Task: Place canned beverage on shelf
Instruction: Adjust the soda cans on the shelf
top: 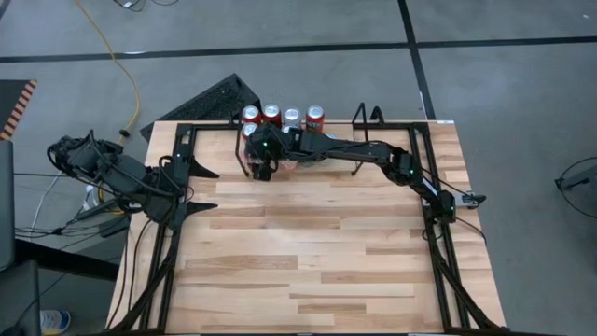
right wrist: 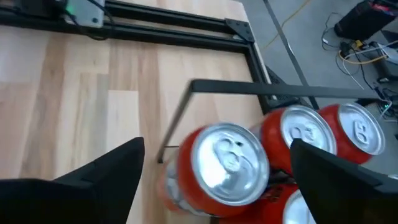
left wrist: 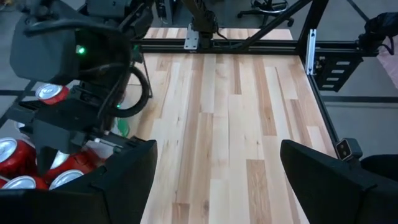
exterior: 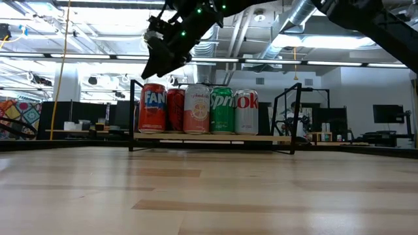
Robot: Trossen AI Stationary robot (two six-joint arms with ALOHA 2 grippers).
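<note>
The right end effector (right wrist: 214, 168) hangs directly above an orange Fanta aluminium can (exterior: 153, 108), fingers spread wide and gripping nothing. That can stands upright at the end of a row of cans on the low black wire shelf (exterior: 212, 138) at the far edge of the pale wooden bench (top: 317, 252). The left end effector (top: 201, 189), wide open and empty, waits at the bench's left edge.

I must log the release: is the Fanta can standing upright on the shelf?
Yes, upright: the Fanta can stands on the shelf beside the others, the right gripper open above it.
</note>
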